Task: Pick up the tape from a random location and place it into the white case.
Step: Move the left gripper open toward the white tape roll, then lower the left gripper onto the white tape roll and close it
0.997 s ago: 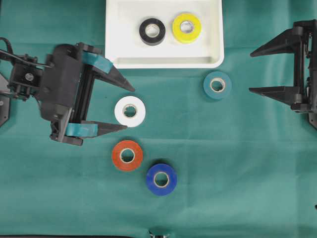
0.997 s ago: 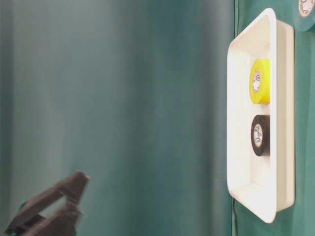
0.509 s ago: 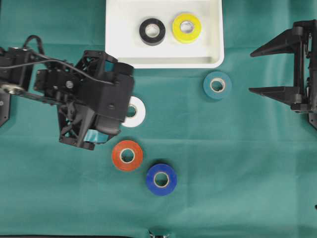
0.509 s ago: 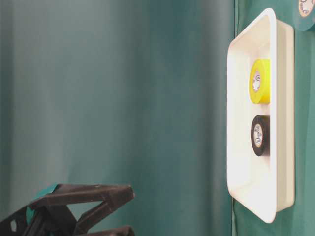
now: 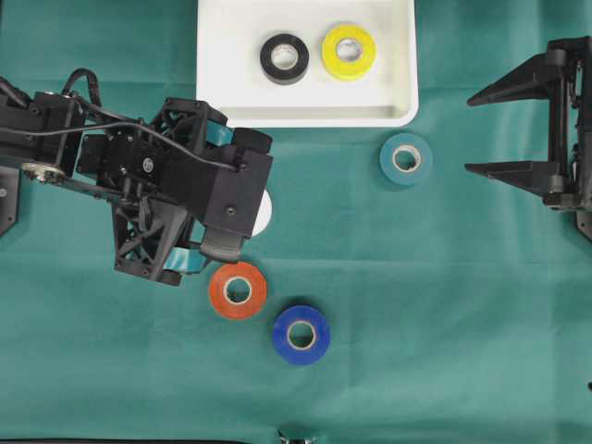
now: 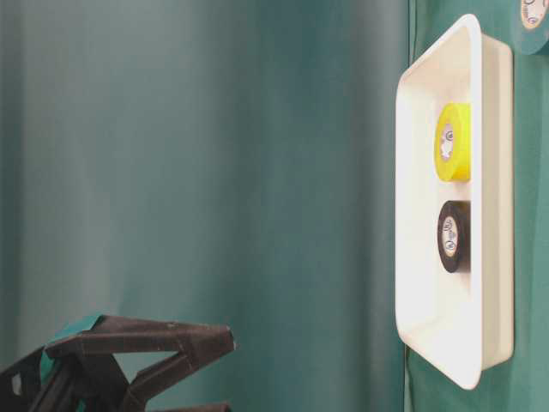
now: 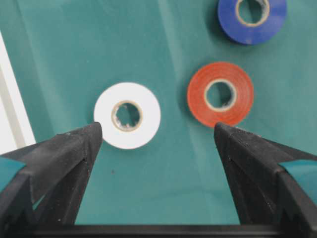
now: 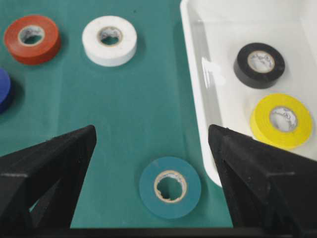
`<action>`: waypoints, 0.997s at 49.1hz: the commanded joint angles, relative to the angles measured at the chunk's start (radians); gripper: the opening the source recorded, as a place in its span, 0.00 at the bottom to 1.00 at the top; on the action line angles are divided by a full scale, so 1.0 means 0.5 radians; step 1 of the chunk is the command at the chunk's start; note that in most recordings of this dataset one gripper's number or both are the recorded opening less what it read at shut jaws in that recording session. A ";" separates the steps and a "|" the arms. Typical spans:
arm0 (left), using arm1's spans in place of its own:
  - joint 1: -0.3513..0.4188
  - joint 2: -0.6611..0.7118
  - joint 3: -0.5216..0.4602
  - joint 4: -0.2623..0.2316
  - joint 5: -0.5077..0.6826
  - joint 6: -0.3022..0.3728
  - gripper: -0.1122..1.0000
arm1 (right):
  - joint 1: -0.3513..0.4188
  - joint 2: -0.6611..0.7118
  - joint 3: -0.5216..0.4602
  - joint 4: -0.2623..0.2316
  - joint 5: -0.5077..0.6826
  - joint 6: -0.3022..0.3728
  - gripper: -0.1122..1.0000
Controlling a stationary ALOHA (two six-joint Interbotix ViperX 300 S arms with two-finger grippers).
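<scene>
Left gripper (image 7: 157,144) w/ jaws spread wide, nothing between them but cloth; flat white roll of tape (image 7: 127,115) lies just ahead, nearer the left-hand jaw, untouched. Orange tape roll (image 7: 220,93) sits ahead of the other jaw. Right gripper (image 8: 152,144) also gaping, empty. Shallow white plastic case (image 5: 306,113) holds black (image 5: 284,58) & yellow rolls (image 5: 349,51).

Bright even overhead light, soft shadows, glare on the white case (image 8: 208,74), blurred near foregrounds.
</scene>
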 commanded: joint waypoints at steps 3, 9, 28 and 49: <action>-0.006 -0.037 -0.021 0.003 -0.055 0.000 0.98 | 0.003 0.003 -0.018 -0.003 -0.012 0.003 0.91; -0.012 -0.034 0.006 0.003 -0.086 0.000 0.98 | 0.003 0.003 -0.018 -0.003 -0.012 0.003 0.91; -0.012 -0.006 0.233 0.003 -0.325 -0.003 0.99 | 0.003 0.006 -0.015 -0.003 -0.012 0.003 0.91; -0.006 0.184 0.491 0.003 -0.653 -0.009 0.99 | 0.003 0.031 -0.015 -0.003 -0.012 0.003 0.91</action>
